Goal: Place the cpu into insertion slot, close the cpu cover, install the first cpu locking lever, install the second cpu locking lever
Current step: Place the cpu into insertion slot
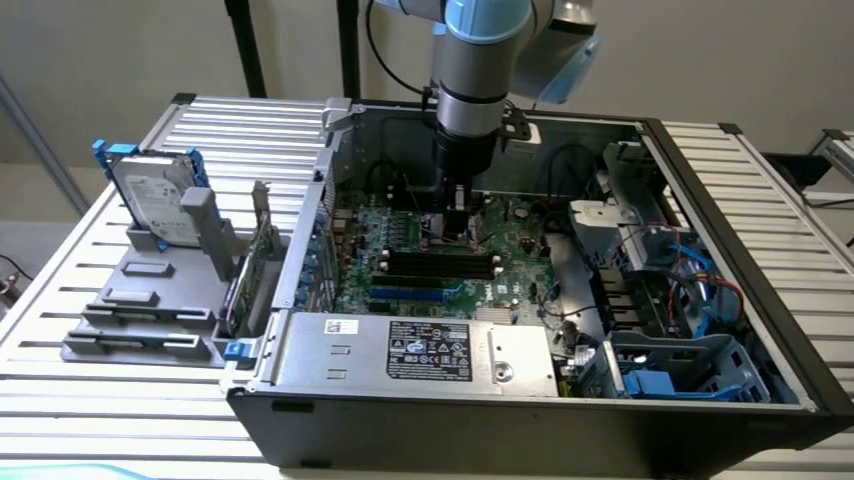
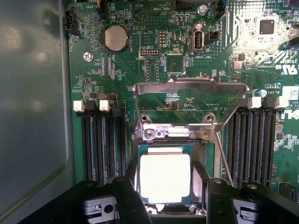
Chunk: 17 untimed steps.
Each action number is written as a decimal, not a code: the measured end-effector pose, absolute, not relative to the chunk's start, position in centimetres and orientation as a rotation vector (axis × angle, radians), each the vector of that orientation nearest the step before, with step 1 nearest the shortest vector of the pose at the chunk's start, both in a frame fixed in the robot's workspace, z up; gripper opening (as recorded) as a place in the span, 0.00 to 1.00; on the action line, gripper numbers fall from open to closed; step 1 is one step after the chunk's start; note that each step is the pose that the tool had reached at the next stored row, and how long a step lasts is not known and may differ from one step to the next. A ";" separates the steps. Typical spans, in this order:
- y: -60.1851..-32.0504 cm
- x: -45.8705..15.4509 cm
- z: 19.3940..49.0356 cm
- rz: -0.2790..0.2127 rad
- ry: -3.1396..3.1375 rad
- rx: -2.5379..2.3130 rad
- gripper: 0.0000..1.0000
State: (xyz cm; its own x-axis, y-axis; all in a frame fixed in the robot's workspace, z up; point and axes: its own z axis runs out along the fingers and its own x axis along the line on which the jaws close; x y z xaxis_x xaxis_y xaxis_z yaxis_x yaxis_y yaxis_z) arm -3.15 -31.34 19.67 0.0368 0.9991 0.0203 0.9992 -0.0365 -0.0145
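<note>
One cpu [image 2: 164,181] lies beneath the end effector [image 2: 166,169].

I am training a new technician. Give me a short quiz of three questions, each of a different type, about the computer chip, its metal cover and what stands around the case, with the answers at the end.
1. True or false: the metal cover stands raised, so the chip is uncovered.
2. Fill in: in the exterior view, the hard drive stands outside the case, on that view's ____ side.
3. The chip is: A) in the square socket on the green board; B) outside the case; C) on top of the hard drive.
Key: 1 true; 2 left; 3 A.
</note>
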 end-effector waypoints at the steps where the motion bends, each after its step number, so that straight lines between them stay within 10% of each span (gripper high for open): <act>1: -31.3 -3.1 19.7 -0.007 -2.163 -2.244 0.55; 17: -31.5 -3.1 20.0 0.010 -2.171 -2.252 0.55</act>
State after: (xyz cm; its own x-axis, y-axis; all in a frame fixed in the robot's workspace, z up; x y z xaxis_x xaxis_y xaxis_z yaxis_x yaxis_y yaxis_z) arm -3.14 -31.46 19.98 0.0366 0.9993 0.0047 0.9992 -0.0366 -0.0138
